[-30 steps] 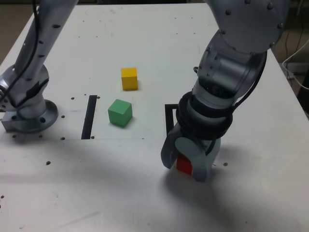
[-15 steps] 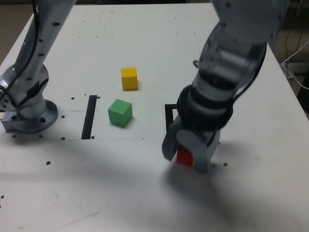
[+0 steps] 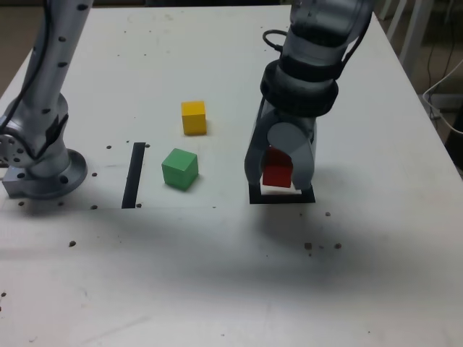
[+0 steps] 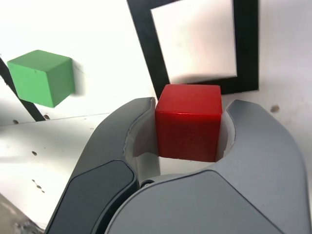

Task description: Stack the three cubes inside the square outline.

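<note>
While the exterior view shows the whole table (image 3: pixel 376 275), the single arm reaches over its far edge, and its gripper (image 3: pixel 279 168) pinches the red cube (image 3: pixel 277 176) between two curved fingers. Cube and fingers overlap the square outline (image 3: pixel 283 198), whose near bar shows just below them; the height of the cube above the surface cannot be read from this angle. The green cube (image 3: pixel 180 169) rests between the outline and the black strip (image 3: pixel 134 176), nearer the table's left edge than the outline is. The yellow cube (image 3: pixel 194 118) lies beyond the green one, towards the table's far edge, and apart from it.

In the wrist view, the red cube fills the gap between the fingertips, its sides against their inner faces. The cube has no long axis. The white centre of the outline appears mostly uncovered, beyond the cube on the side away from the gripper's palm, with one corner of the cube overlapping the black border. The coming move probably turns on this offset: the cube would need to travel outward from the palm side, towards that centre, before release. The green cube stands off to one side, well apart from the fingers.
</note>
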Robot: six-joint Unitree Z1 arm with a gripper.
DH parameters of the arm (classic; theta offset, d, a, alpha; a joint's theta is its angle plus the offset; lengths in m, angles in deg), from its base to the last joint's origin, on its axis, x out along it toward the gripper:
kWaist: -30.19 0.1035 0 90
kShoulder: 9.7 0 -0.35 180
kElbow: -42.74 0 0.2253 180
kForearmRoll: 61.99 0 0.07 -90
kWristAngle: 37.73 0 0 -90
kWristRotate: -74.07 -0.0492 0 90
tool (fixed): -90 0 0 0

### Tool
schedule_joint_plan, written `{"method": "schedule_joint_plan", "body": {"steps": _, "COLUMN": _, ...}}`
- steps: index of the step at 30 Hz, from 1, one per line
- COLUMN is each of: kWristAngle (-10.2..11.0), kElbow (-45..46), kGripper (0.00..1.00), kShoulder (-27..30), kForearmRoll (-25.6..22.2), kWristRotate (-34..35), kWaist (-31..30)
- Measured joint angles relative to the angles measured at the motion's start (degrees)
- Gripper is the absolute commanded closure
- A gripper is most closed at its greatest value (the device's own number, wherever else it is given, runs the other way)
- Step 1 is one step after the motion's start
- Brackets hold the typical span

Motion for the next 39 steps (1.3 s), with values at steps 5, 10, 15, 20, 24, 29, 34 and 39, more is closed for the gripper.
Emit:
{"method": "schedule_joint_plan", "body": {"steps": 5, "kWristAngle": -1.0, "kElbow": 1.2, "kGripper": 0.74, "kShoulder": 0.0, "kForearmRoll": 1.0, "kWristRotate": 0.0, "kWaist": 2.4}}
{"method": "schedule_joint_plan", "body": {"steps": 10, "kWristAngle": -1.3, "kElbow": 2.5, "kGripper": 0.74, "kShoulder": 0.0, "kForearmRoll": 2.0, "kWristRotate": -0.2, "kWaist": 4.1}}
{"method": "schedule_joint_plan", "body": {"steps": 15, "kWristAngle": -1.5, "kElbow": 4.2, "kGripper": 0.74, "kShoulder": 0.0, "kForearmRoll": 3.7, "kWristRotate": -0.6, "kWaist": 5.2}}
{"method": "schedule_joint_plan", "body": {"steps": 20, "kWristAngle": -1.5, "kElbow": 6.1, "kGripper": 0.74, "kShoulder": 0.0, "kForearmRoll": 6.3, "kWristRotate": -1.1, "kWaist": 5.5}}
{"method": "schedule_joint_plan", "body": {"steps": 24, "kWristAngle": -1.4, "kElbow": 6.9, "kGripper": 0.73, "kShoulder": 0.0, "kForearmRoll": 7.5, "kWristRotate": -1.1, "kWaist": 5.6}}
{"method": "schedule_joint_plan", "body": {"steps": 29, "kWristAngle": -1.4, "kElbow": 7.7, "kGripper": 0.36, "kShoulder": 0.0, "kForearmRoll": 8.7, "kWristRotate": -1.2, "kWaist": 5.6}}
{"method": "schedule_joint_plan", "body": {"steps": 34, "kWristAngle": -1.3, "kElbow": 8.4, "kGripper": 0.01, "kShoulder": 0.0, "kForearmRoll": 9.7, "kWristRotate": -1.2, "kWaist": 5.6}}
{"method": "schedule_joint_plan", "body": {"steps": 39, "kWristAngle": -1.3, "kElbow": 9.2, "kGripper": 0.0, "kShoulder": 0.0, "kForearmRoll": 10.2, "kWristRotate": -1.2, "kWaist": 5.6}}
